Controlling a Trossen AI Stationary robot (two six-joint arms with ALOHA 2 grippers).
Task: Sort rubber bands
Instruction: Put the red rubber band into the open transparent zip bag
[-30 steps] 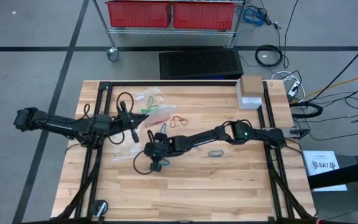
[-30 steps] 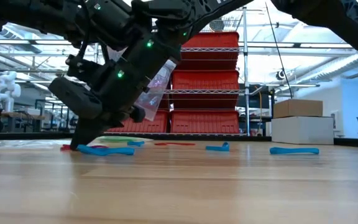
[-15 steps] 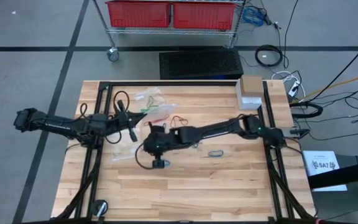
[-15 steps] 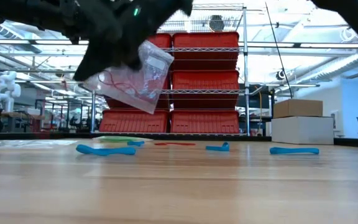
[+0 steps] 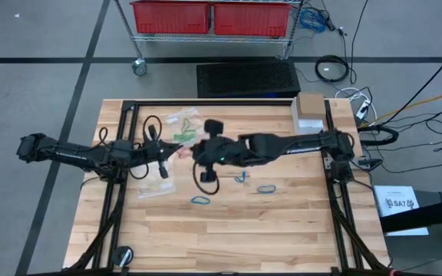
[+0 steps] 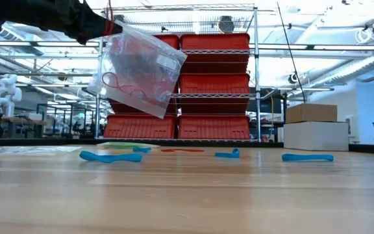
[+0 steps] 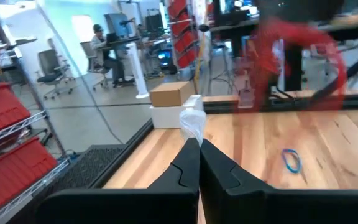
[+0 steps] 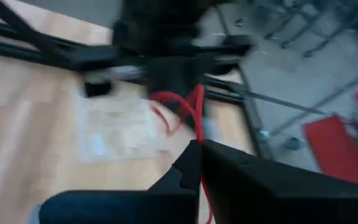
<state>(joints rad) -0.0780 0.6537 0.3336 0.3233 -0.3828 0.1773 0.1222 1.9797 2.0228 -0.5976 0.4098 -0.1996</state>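
Note:
My left gripper (image 5: pixel 176 153) is shut on a clear plastic bag (image 6: pixel 138 71) that holds red rubber bands (image 6: pixel 112 82) and hangs high over the table. My right gripper (image 5: pixel 191 151) is raised close beside it, shut on a red rubber band (image 8: pixel 178 107), which also shows blurred in the left wrist view (image 7: pixel 294 56). Blue rubber bands (image 5: pixel 199 201) (image 5: pixel 265 188) (image 5: pixel 241 178) lie flat on the wood. In the low view my right gripper's fingertips are hidden or above the picture. My left gripper pinches the bag's upper edge (image 7: pixel 192 122) between its two fingers, which reach level from the table's left. The bag hangs tilted below them, clear of the table. My right gripper pinches the red band's near end (image 8: pixel 197 127) between its fingers, slanting down from the table's right. The band's loop stands out beyond the fingertips, lifted clear.
Another clear bag (image 5: pixel 152 188) lies flat near the left arm. One more bag with green (image 5: pixel 183 121) bands (image 5: pixel 202 138) lies toward the far edge. A cardboard box (image 5: pixel 310 104) on a white box stands at the far right corner.
My right gripper has risen from the table by the near blue band and gone toward the far edge, up to my left gripper, rolling and tipping as it went. It carries a red band, lifted clear. The blue band it stood over now shows.

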